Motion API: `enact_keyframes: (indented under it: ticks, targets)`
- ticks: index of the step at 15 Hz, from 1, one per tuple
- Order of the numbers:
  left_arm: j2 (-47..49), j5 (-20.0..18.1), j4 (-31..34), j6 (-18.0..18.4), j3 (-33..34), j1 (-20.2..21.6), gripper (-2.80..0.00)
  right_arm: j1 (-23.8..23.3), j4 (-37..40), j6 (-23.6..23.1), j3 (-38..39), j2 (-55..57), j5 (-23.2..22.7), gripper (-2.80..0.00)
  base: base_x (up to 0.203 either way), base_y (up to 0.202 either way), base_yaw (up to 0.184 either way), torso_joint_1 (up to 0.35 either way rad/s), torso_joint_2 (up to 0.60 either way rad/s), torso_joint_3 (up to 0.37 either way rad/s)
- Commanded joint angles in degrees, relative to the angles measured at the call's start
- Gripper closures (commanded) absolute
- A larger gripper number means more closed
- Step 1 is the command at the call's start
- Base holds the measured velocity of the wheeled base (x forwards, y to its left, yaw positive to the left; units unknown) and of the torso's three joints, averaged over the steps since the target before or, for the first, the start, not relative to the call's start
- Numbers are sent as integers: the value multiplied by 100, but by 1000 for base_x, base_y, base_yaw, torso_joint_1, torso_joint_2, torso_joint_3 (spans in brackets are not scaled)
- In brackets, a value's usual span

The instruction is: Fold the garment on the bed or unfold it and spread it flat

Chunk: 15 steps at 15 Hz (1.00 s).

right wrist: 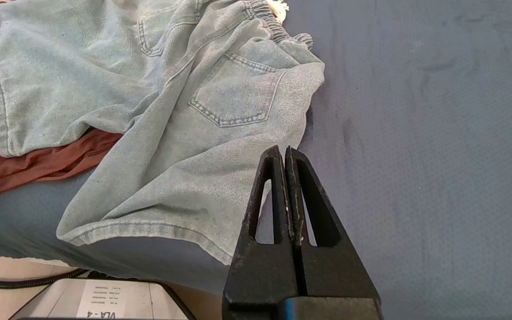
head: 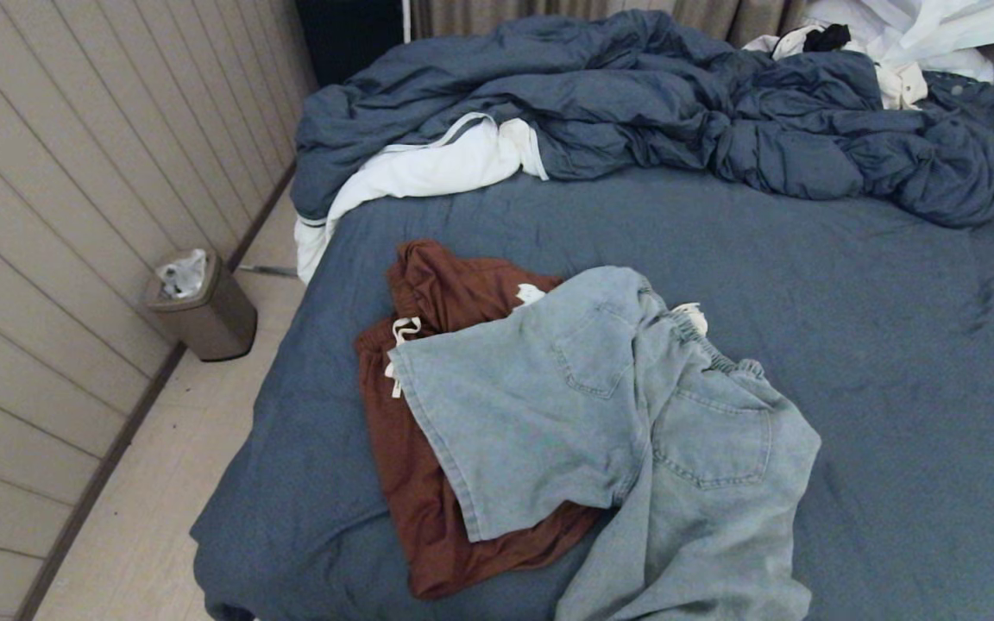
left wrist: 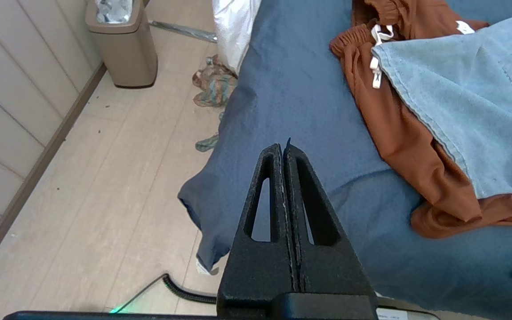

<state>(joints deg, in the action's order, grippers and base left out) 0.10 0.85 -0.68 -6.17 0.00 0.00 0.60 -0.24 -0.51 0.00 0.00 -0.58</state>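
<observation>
Bed [head: 894, 345] with a slate-blue sheet, filling most of the head view; a rumpled blue duvet [head: 678, 112] with white lining lies bunched across its far end, and white clothes [head: 920, 34] are heaped at the far right corner. To the robot's left, pale plank floor [head: 160, 517] runs along a panelled wall [head: 57, 216]. A tan bin [head: 204, 306] stands on the floor against that wall, holding crumpled pale wrapping. A small patterned cloth [left wrist: 214, 84] lies on the floor beside the bed's edge. The garments lie on the near part of the sheet: light denim shorts [head: 618, 414], back pockets up and creased, resting partly on brown shorts [head: 428, 414] with a white drawstring; one denim leg reaches the bed's near edge. Left gripper [left wrist: 284, 149] hangs above the bed's near left corner, fingers pressed together, holding nothing. Right gripper [right wrist: 285, 153] hangs over the sheet just beside the denim shorts, fingers likewise pressed together and empty.
</observation>
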Motion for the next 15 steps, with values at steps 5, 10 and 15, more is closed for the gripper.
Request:
enact_keyframes:
  ticks: [5,10,15]
  targets:
    - [8,3,-2,-7,0,9,0,2,-2,-2,0,0,-4,0,0,0,0,0,0,0]
    - [8,3,-2,-7,0,8,0,10,-2,-2,0,0,-4,0,0,0,0,0,0,0]
    - [8,3,-2,-7,0,9,0,11,-2,-2,0,0,-4,0,0,0,0,0,0,0]
